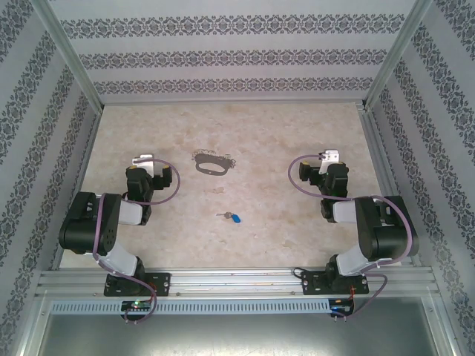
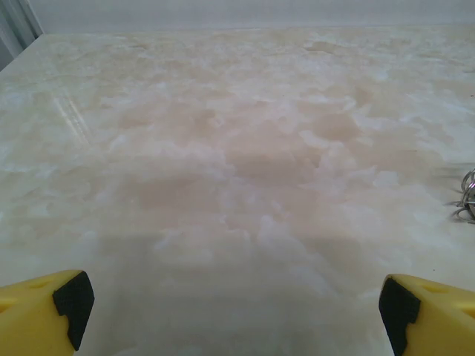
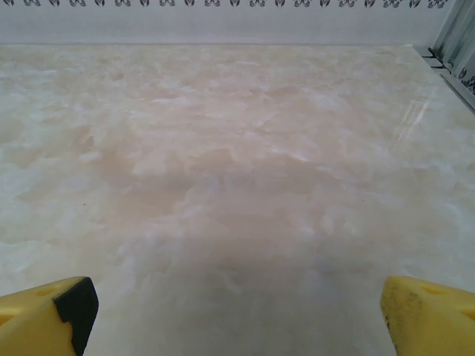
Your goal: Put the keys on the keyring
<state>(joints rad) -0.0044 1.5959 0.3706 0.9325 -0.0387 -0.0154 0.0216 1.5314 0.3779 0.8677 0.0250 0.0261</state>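
The left pincer [image 2: 237, 315] and right pincer [image 3: 237, 315] gape wide and hold nothing, set back at either side, probably to leave the middle free; between them on the tabletop [image 1: 297, 133] lie the keys [image 1: 231, 217], long axis roughly 9 to 3 o'clock, metal end toward 9, blue tag [image 1: 236, 219] toward 3; farther off, at their 11 o'clock and well apart, the keyring [image 1: 211, 165] lies flat, lengthwise about 10 to 4.

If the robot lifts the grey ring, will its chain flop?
Probably yes: the chain lies in loose curls by the keyring, so it likely dangles. The keyring looks like solid metal, probably stiff. Lying flat, it should slide, not roll.
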